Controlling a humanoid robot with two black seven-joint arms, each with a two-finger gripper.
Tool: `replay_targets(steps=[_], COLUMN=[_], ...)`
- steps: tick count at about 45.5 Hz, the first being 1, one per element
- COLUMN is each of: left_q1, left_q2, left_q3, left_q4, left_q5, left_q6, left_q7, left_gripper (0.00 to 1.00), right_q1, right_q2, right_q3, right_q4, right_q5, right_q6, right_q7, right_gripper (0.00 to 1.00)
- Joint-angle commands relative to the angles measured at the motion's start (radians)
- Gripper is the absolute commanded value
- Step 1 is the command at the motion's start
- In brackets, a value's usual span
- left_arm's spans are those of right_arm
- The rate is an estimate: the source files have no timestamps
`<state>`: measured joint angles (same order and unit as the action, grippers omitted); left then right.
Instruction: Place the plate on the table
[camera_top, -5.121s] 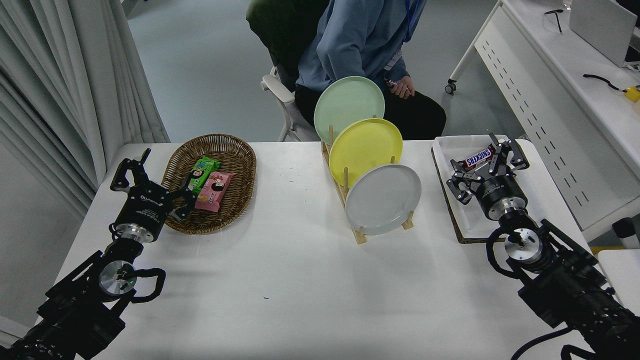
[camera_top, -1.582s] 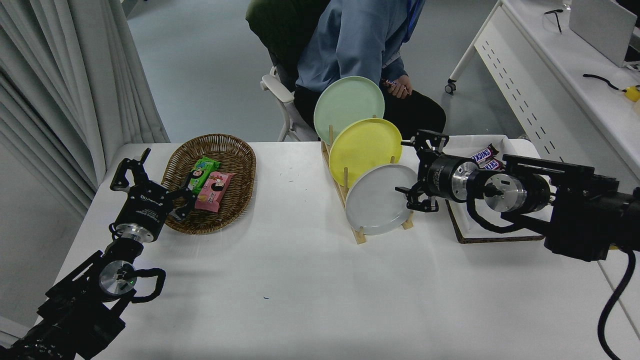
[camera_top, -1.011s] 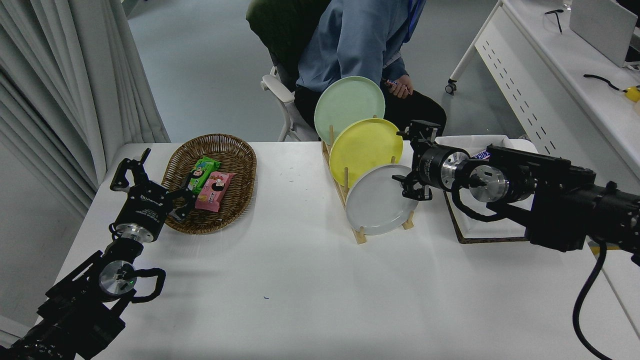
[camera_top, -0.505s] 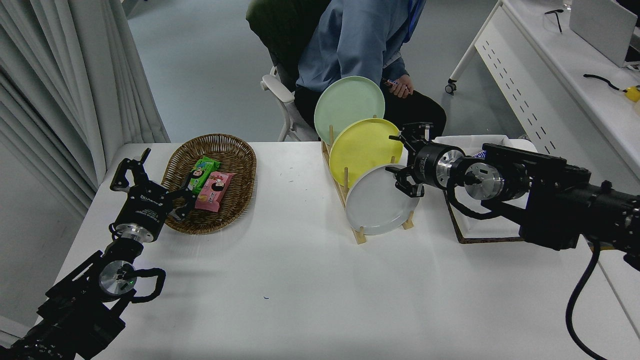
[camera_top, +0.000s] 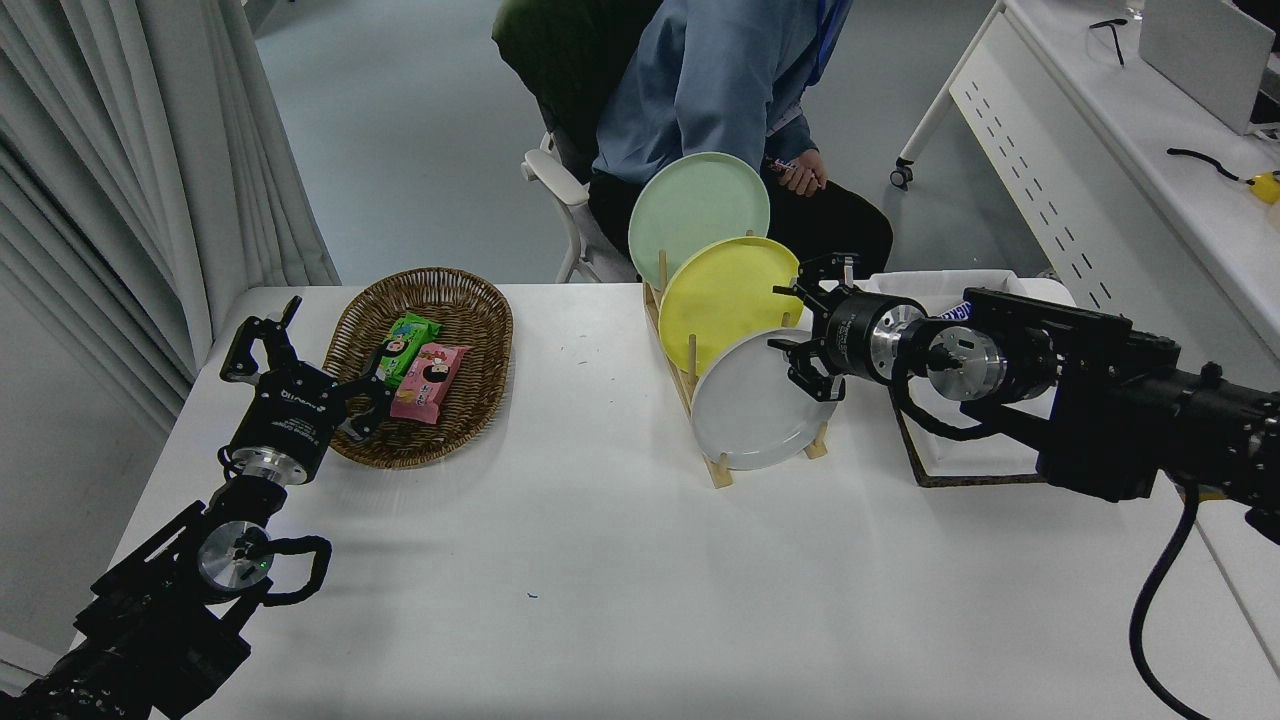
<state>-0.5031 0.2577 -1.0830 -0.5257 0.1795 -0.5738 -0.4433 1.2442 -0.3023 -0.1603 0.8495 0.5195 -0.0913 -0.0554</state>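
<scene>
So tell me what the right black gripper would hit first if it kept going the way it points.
Probably the round light-grey plate standing in the wooden rack. The right gripper points left with its jaws open at that plate's upper right rim. Depth is unclear, so one finger might instead graze the yellow plate behind.

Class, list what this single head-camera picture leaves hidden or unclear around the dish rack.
- Round light-grey plate: whether the right gripper touches its upper right rim; the gripper covers it.
- Yellow plate: its lower part, behind the grey plate.
- White tray: its contents, under the right arm.
- Seated person: cut off by the top edge.
</scene>
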Motion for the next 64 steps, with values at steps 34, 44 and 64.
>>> replay_targets(steps=[34, 44, 64], left_q1=[0.000, 0.000, 0.000], left_q2=[0.000, 0.000, 0.000], left_q3=[0.000, 0.000, 0.000], left_q4=[0.000, 0.000, 0.001], left_q5=[0.000, 0.000, 0.000], left_q6=[0.000, 0.000, 0.000], left_q7=[0.000, 0.000, 0.000], left_gripper=[1.00, 1.00, 1.00], right_q1=[-0.003, -0.003, 0.000], right_q2=[0.009, 0.009, 0.008], right_q3=[0.022, 0.022, 0.025], right_q4=[0.000, 0.000, 0.000], right_q5=[0.000, 0.002, 0.001], right_q6=[-0.004, -0.004, -0.004], right_q7=[-0.053, -0.066, -0.092], right_gripper=[0.28, 0.28, 0.24])
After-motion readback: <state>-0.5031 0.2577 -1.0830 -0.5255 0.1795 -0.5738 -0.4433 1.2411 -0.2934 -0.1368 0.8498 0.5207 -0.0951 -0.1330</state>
